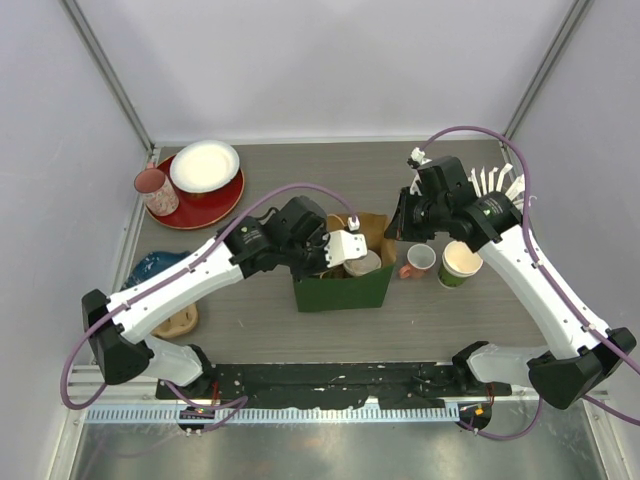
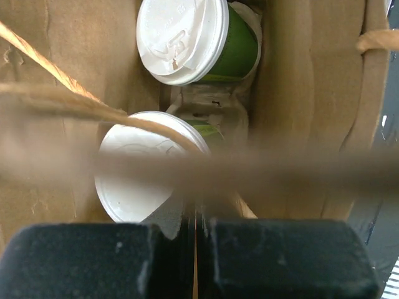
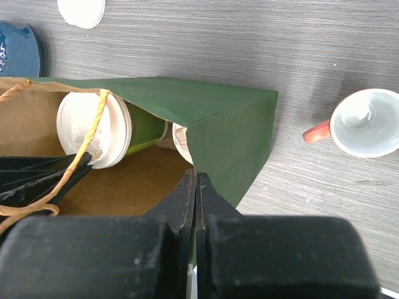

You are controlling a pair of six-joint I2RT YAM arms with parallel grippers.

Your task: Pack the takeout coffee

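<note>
The takeout coffee is two green cups with white lids, one [image 2: 184,40] farther in and one [image 2: 137,180] nearer, standing in a cardboard carrier inside a green paper bag [image 1: 340,288]. My left gripper [image 2: 196,218] is shut inside the bag, by a cup's white lid, with a twine handle [image 2: 56,99] blurred across the left wrist view. My right gripper [image 3: 196,177] is shut on the bag's green rim [image 3: 230,131], above one lidded cup [image 3: 93,131] and the edge of the other lid [image 3: 179,143]. From above, the left gripper [image 1: 335,255] reaches into the bag and the right gripper [image 1: 398,225] holds one side of the bag's mouth.
A pink-handled mug [image 1: 418,260] and a lidless green cup [image 1: 460,263] stand right of the bag. A white plate on a red plate [image 1: 205,170] and a pink tumbler [image 1: 155,190] sit at the back left. A blue dish [image 1: 160,265], a wooden piece [image 1: 180,320] and a white rack [image 1: 500,185] lie around.
</note>
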